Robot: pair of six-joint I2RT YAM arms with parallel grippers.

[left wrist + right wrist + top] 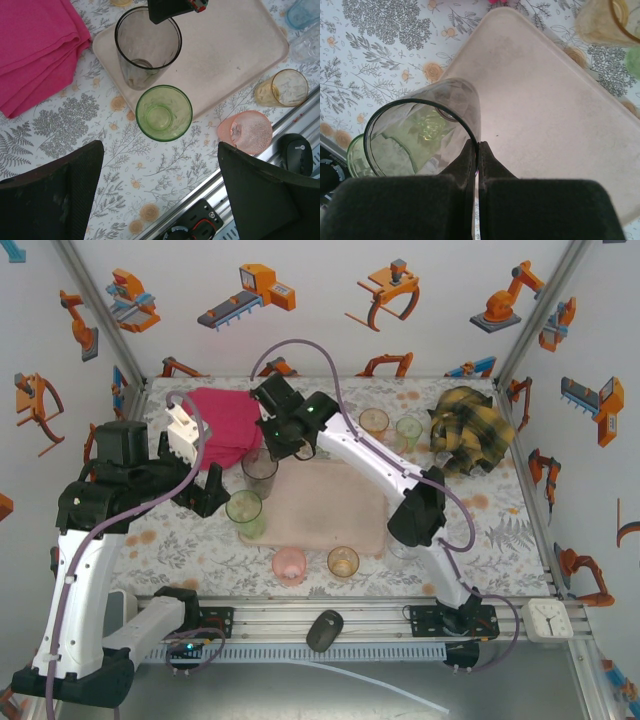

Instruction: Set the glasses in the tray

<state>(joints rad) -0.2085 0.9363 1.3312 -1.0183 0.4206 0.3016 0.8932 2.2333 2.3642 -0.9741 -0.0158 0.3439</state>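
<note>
Two glasses on tray [330, 515]: green glass, and smoky grey glass [260, 472] upright at far left corner. My right gripper [478, 150] closed, fingers apparently pinching that glass's wall at rim. I judge placing step nearly done. Next move: release, then lift straight up so glass does not tip. My left gripper [160, 155] wide open, empty, hovering over table just short of green glass [164, 113], which stands on tray at near left corner. Likely next pick: descend, straddle a glass still off tray, close. Orange glass [281, 88] and pink glass [245, 132] sit off tray, near front rail.

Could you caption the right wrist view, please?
Right pincer grips the smoky grey glass by its rim, at a corner of the pink tray.
</note>
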